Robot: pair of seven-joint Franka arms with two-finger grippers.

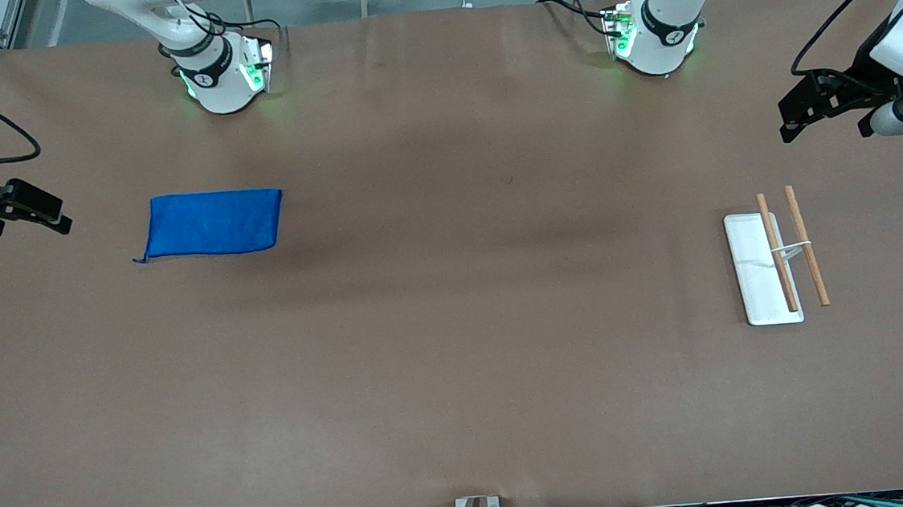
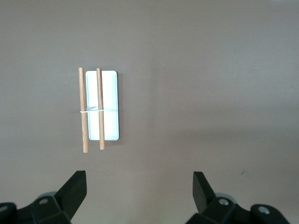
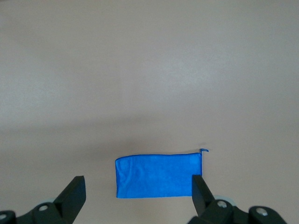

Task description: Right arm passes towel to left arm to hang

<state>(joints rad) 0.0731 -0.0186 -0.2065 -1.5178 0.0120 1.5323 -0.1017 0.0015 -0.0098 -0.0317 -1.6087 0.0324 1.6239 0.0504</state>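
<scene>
The small bright blue plush rectangular towel (image 1: pixel 213 223) lies flat on the brown table (image 1: pixel 462 382), toward the right arm's end, well apart from the white rack with two wooden rods (image 1: pixel 776 258). Right gripper (image 1: pixel 29 212): fingers released, empty, hanging over the table's edge beside the towel. Left gripper (image 1: pixel 807 109): fingers released, empty, over the table near the rack.

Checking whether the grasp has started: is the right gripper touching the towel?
Apart. The front view shows the right gripper open at the table's edge, bare table between it and the towel, which lies flat.
</scene>
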